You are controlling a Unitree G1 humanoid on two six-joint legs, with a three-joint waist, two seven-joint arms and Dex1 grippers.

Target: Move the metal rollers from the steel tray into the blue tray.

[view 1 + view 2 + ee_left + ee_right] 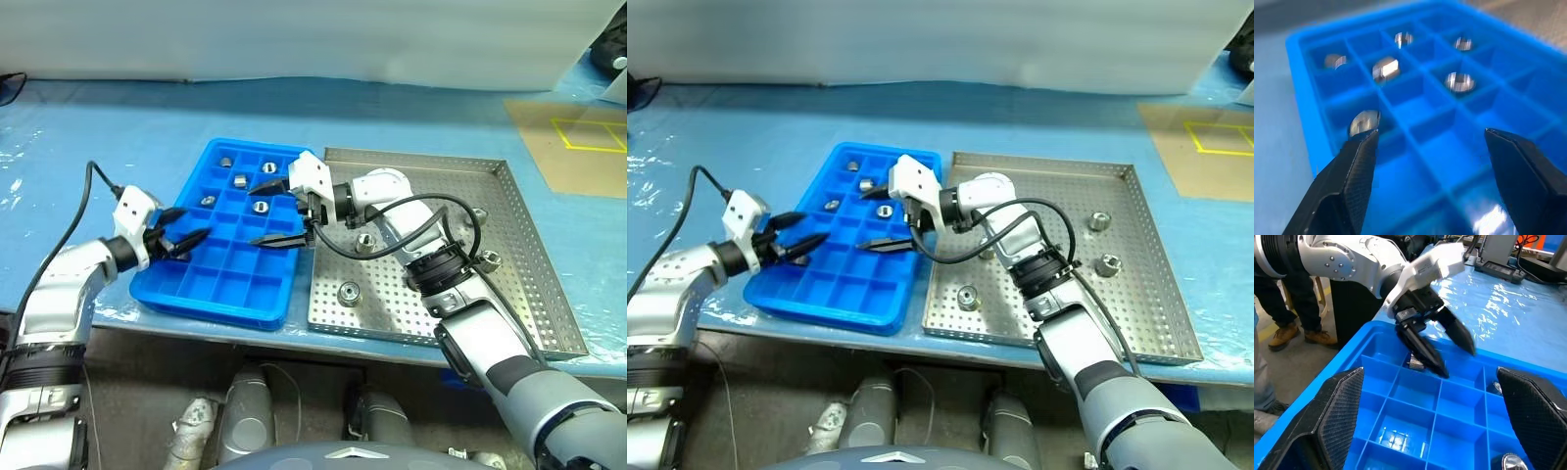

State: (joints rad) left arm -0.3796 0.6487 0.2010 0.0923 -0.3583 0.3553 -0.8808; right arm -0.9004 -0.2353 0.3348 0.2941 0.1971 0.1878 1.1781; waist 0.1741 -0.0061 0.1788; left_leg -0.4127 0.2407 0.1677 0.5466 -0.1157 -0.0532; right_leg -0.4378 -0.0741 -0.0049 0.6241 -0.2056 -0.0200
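Left arm: it is seen reaching in from the robot's left, bent at the elbow, with the left gripper held low over the left edge of the blue tray and pointed toward the tray's middle.
Left gripper state: the two black fingers are parted, and nothing is seen between them; in the right wrist view a roller is seen lying in a compartment right at the fingertips.
Right arm: it is stretched across the steel tray toward the robot's left, with the wrist turned so that the right gripper points sideways over the blue tray.
Right gripper state: the fingers are spread wide apart above the compartments, and nothing is held.
Rollers in the blue tray: several are seen lying in separate compartments toward the far end, among them one near the far left corner and one near the right gripper.
Rollers in the steel tray: one is seen near the front edge, one under the right forearm, and two toward the right side.
Tray placement: the blue tray is set just beside the steel tray, on its left.
Surface: both trays are rested on a table covered with blue plastic sheeting.
Room: a brown board with yellow lines is laid at the far right, and a person's legs and shoes are seen on the floor in the right wrist view.
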